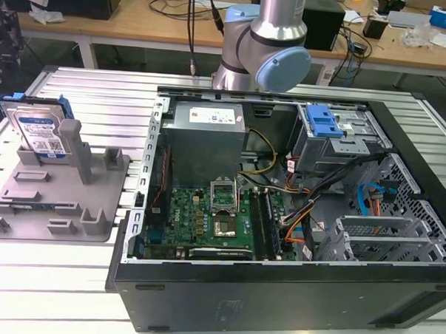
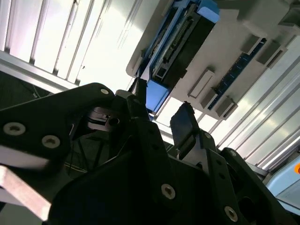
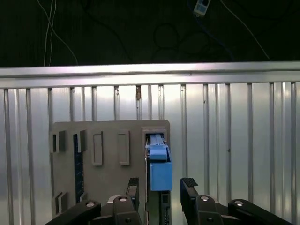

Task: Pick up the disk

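plainly, the disk [image 1: 39, 129] stands on edge in a slot of the grey fixture [image 1: 66, 197], which rests on the ribbed metal worktop [image 1: 86, 87] at the exterior view's left, just beside the open computer case [image 1: 295, 214]. in the first wrist view the gripper [image 3: 161, 187] is spread wide and holds nothing, one dark finger [image 3: 190, 187] on each side of the disk's blue rail [image 3: 161, 171], not touching it.

The gripper [image 2: 161, 101] hangs with its black fingers [image 2: 186, 125] apart, near the blue end of the disk [image 2: 180, 47]. The disk stands on edge in a grey fixture [image 2: 229, 42] on the ribbed desk [image 2: 89, 42].
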Motion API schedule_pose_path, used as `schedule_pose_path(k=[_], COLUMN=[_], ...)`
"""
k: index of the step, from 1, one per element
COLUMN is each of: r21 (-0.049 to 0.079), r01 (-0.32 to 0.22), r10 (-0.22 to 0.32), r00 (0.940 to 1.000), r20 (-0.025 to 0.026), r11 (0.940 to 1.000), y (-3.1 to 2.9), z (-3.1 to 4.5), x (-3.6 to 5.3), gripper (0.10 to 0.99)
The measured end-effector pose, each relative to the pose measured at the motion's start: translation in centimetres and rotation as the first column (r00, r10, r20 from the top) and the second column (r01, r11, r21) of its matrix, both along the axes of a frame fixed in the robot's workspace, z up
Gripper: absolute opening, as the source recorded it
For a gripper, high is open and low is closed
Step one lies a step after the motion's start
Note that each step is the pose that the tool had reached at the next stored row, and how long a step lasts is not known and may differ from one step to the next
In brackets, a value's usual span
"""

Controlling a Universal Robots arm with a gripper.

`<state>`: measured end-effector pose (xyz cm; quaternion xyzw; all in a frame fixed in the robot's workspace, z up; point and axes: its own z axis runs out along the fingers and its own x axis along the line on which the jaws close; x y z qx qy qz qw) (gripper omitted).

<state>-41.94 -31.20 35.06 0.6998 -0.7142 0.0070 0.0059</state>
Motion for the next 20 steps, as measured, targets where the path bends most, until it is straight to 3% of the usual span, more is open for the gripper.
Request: schedule_pose_path(k=[20], r21=[-0.001], r01=[0.000], r10=[0.000], r00=[1.0000], r20=[0.0005], r11=[1.0000], y=[-0.09], z=[-1.88], x=[-0.09], gripper=[0.482])
